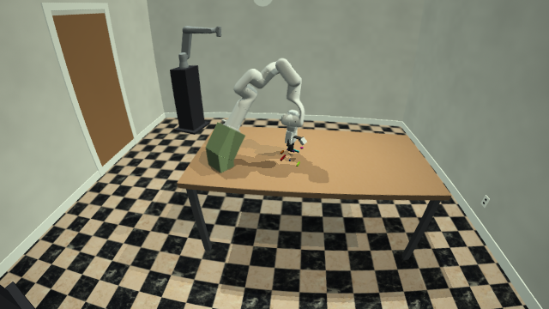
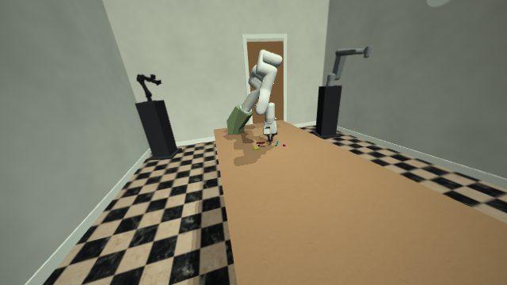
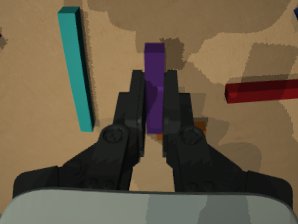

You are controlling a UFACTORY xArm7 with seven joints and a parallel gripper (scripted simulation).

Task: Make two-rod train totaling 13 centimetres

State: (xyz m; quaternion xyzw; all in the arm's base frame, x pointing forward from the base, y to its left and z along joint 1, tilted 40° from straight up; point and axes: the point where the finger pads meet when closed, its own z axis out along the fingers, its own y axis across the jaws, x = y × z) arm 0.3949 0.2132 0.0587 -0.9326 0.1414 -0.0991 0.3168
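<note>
My gripper is shut on a purple rod that points away from me between the fingers, close above the table. In the wrist view a red rod lies flat to the right of it, about crosswise to the purple rod. A turquoise rod lies to the left, nearly parallel to the purple one. A bit of an orange rod shows under the right finger. In the top view the gripper hangs over the rod cluster, with the red rod and a lime rod in front.
A magenta rod lies just right of the gripper. The green base block of my arm stands at the table's left end. A blue sliver shows at the right edge of the wrist view.
</note>
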